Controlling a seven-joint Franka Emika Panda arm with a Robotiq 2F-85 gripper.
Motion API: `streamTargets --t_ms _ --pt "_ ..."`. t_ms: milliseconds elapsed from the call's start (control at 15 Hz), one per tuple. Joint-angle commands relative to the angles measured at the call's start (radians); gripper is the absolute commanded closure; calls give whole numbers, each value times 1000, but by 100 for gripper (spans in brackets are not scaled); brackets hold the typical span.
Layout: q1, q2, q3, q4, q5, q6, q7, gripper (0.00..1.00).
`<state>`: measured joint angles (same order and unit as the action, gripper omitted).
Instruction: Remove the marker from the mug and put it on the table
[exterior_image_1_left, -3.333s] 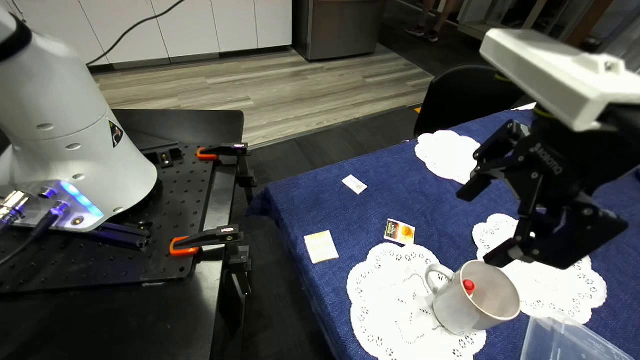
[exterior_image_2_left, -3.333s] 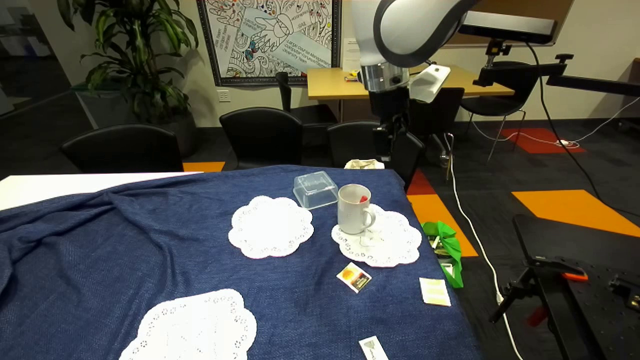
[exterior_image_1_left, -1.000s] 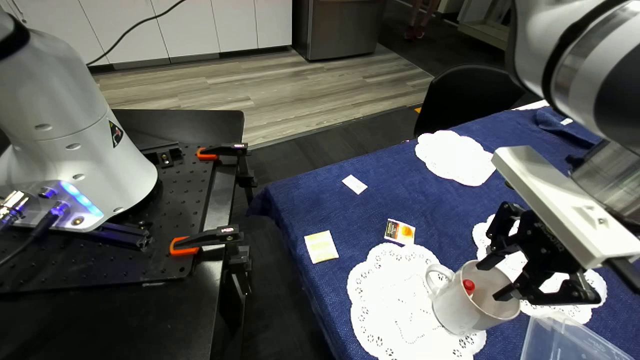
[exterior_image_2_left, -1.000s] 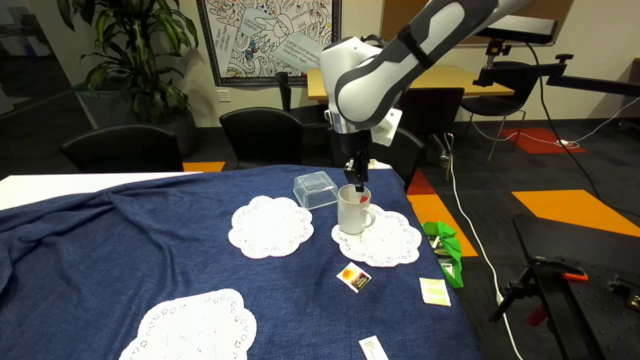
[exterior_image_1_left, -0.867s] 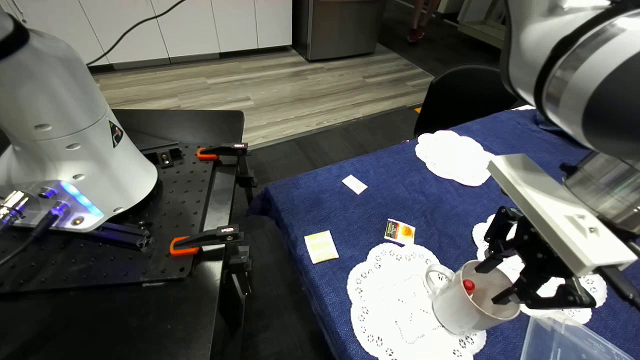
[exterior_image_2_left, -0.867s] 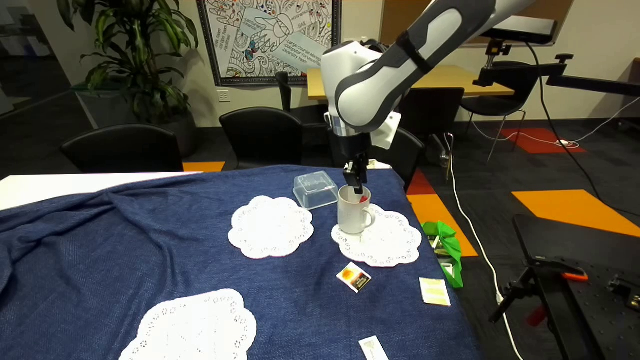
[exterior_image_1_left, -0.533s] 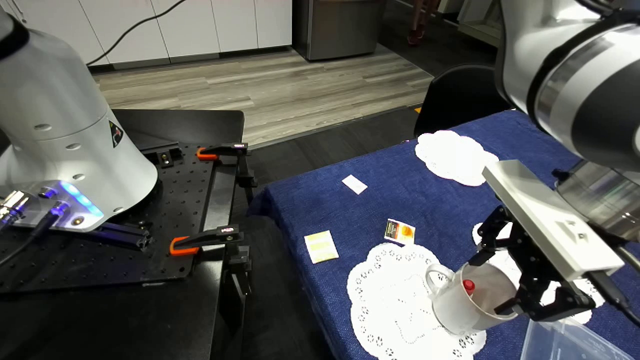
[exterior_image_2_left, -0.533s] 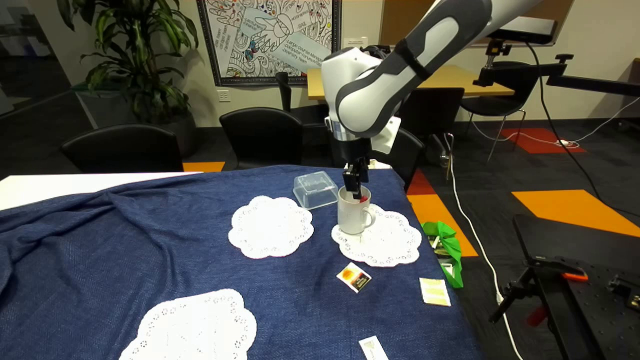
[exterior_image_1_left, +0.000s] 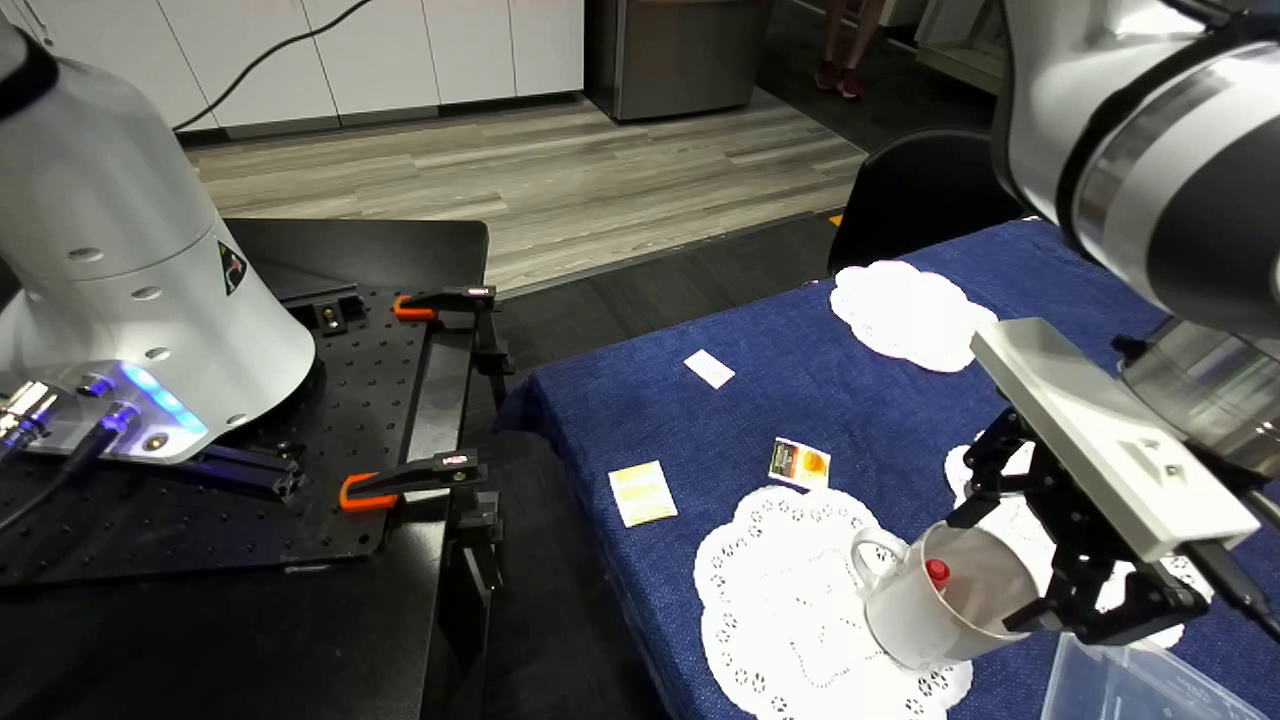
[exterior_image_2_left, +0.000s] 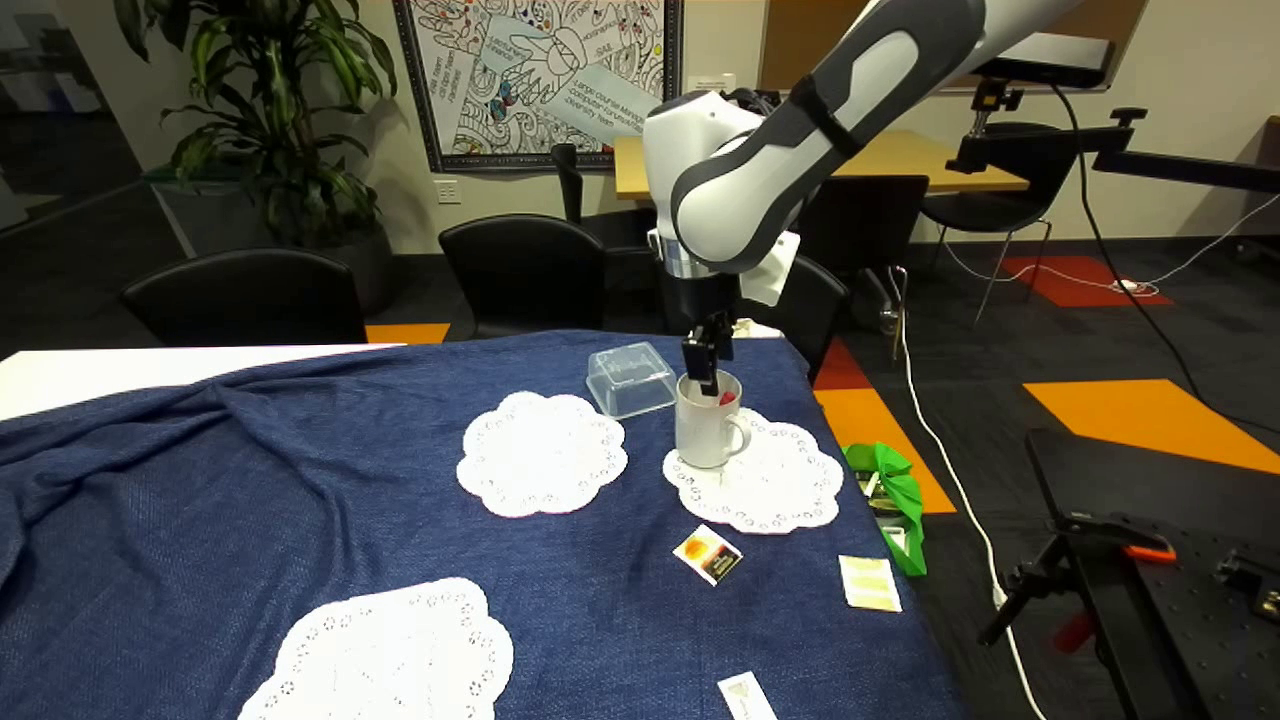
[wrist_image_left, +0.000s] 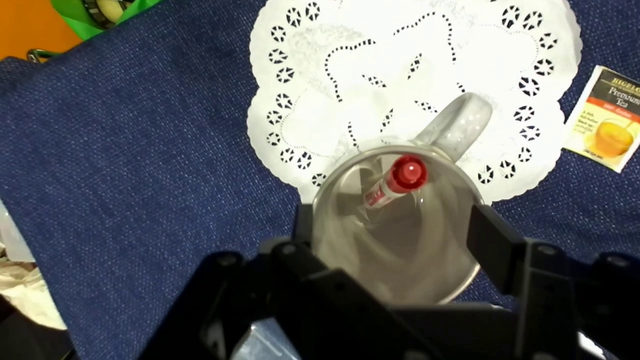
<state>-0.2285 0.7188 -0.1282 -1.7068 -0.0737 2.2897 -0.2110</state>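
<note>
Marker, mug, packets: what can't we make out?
Marker: lower end hidden by the mug, both exterior views.
Mug: rim partly covered by the gripper, wrist view.
Tea packet: brand name cut off by the right edge, wrist view.
Small white packet: print too small, both exterior views.

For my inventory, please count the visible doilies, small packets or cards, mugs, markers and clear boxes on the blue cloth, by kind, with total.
Doilies: 3
Small packets or cards: 3
Mug: 1
Marker, inside the mug: 1
Clear box: 1
Total: 9
</note>
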Motion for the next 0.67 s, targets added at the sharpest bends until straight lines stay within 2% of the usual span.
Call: streamTargets --t_ms 0,67,133,267,333,400,600 --pt "-9 -25 11 -20 5 26 0 33" --pt "-9 -26 12 -22 6 31 -1 35" --pt "-10 -26 12 -23 7 35 -2 43" --pt "-12 -26 14 -24 9 39 -4 42" --pt "-13 -23 16 -20 11 37 -6 47" --pt "-15 -18 18 -16 13 33 -9 44" --pt "-18 -3 26 -4 23 25 -13 46"
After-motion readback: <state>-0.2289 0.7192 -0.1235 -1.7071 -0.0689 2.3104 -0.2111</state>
